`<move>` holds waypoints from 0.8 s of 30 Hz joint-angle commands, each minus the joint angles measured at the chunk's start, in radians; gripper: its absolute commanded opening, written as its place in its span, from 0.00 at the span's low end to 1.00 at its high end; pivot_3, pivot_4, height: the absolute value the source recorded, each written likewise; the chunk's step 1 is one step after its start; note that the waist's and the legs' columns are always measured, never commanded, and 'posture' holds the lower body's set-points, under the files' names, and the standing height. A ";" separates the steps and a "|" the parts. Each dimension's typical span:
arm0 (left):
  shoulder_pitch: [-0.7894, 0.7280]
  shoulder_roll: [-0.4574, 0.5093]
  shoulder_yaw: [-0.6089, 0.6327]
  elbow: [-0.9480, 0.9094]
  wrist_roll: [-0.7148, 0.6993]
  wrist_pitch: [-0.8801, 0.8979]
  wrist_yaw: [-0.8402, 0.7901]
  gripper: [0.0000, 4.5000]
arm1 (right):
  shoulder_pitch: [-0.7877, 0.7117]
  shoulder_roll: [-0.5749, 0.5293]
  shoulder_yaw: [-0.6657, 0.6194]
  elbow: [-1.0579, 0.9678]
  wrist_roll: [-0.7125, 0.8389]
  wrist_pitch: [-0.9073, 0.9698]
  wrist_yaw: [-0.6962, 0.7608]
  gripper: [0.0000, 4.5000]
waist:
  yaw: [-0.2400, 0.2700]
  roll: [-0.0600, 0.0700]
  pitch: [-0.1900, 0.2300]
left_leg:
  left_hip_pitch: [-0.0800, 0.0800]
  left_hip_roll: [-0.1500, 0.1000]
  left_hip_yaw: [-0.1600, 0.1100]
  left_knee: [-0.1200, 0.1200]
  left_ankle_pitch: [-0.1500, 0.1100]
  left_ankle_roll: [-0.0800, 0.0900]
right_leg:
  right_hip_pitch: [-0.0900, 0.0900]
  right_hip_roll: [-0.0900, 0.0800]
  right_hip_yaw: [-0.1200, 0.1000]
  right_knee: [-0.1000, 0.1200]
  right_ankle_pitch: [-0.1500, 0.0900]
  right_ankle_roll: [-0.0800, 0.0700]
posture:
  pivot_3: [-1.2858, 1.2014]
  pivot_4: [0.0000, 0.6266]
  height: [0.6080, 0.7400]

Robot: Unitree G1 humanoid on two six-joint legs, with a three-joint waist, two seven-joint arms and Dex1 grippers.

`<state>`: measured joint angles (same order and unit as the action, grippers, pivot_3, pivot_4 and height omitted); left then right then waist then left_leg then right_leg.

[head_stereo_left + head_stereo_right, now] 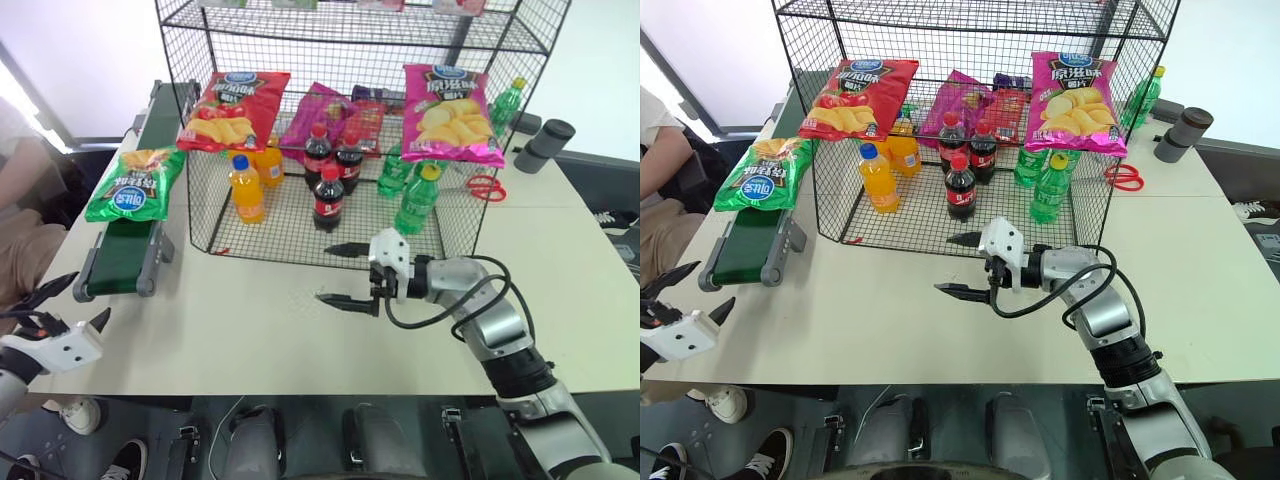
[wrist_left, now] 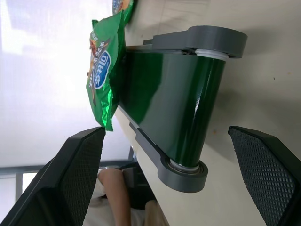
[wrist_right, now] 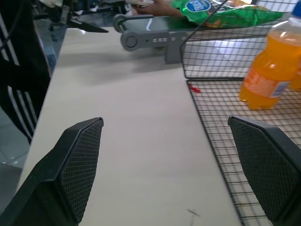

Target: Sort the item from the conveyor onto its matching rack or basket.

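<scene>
The item, a shiny green chip bag (image 1: 135, 185) with a blue-white oval logo, lies on the dark green conveyor (image 1: 125, 250) at the table's left, partly hanging over its left rail. My left gripper (image 1: 75, 300) is open just short of the conveyor's near roller end (image 2: 207, 108), pointing along the belt toward the bag (image 2: 101, 70) and holding nothing. The tall black wire-mesh rack (image 1: 200, 215) stands in the middle of the table. Open and holding nothing, my right gripper (image 1: 327, 273) hovers over the table in front of the rack, pointing left toward the conveyor (image 3: 146, 40).
On the rack a red chip bag (image 1: 235, 108), a purple bag (image 1: 315, 115) and a pink chip bag (image 1: 445, 112) lean above orange (image 1: 247, 188), cola (image 1: 328, 198) and green bottles (image 1: 417, 200). Red scissors (image 1: 486, 187) and a grey cylinder (image 1: 545, 143) lie at the right. A person (image 1: 20, 200) sits at the left.
</scene>
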<state>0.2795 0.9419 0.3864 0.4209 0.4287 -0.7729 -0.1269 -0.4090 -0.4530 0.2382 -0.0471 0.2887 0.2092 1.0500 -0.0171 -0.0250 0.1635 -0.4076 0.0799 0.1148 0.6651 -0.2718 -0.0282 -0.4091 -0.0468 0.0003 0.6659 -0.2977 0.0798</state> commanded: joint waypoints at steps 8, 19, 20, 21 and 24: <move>-0.015 0.033 -0.016 -0.004 -0.014 -0.003 0.020 1.00 | -0.005 0.005 0.006 -0.052 0.007 -0.007 0.006 0.98 | 0.001 0.000 0.000 | 0.000 0.000 0.000 0.000 0.000 0.000 | 0.000 0.000 0.000 0.000 0.000 0.000 | 0.52 0.24 1.00; -0.038 0.034 -0.026 -0.006 -0.019 -0.002 0.024 1.00 | 0.023 0.000 -0.005 -0.138 0.103 0.096 0.037 0.98 | 0.002 0.000 0.000 | 0.000 0.000 0.000 0.000 0.000 0.000 | 0.000 0.000 0.000 0.000 0.000 0.000 | 0.52 0.24 1.00; -0.041 0.034 -0.027 -0.008 -0.019 -0.003 0.025 1.00 | 0.023 0.003 -0.010 -0.140 0.108 0.102 0.032 0.98 | 0.002 0.000 0.000 | 0.000 0.000 0.000 0.000 0.000 0.000 | 0.000 0.000 0.000 0.000 0.000 0.000 | 0.52 0.24 1.00; -0.043 0.033 -0.029 -0.009 -0.018 -0.005 0.025 1.00 | 0.020 0.008 -0.014 -0.140 0.112 0.110 0.024 0.98 | 0.002 0.000 0.000 | 0.000 0.000 0.000 0.000 0.000 0.000 | 0.000 0.000 0.000 0.000 0.000 0.000 | 0.52 0.24 1.00; -0.050 0.035 -0.035 -0.012 -0.011 -0.004 0.027 1.00 | 0.015 0.005 -0.015 -0.136 0.110 0.120 0.019 0.98 | 0.002 0.000 0.000 | 0.000 0.000 0.000 0.000 0.000 0.000 | 0.000 0.000 0.000 0.000 0.000 0.000 | 0.52 0.24 1.00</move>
<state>0.2337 0.9584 0.3435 0.4230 0.4263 -0.7726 -0.1173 -0.3846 -0.4511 0.2464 -0.1515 0.3775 0.3285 1.0736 -0.0149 -0.0251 0.1635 -0.4075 0.0799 0.1150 0.6651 -0.2718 -0.0282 -0.4091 -0.0465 0.0002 0.6660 -0.2976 0.0799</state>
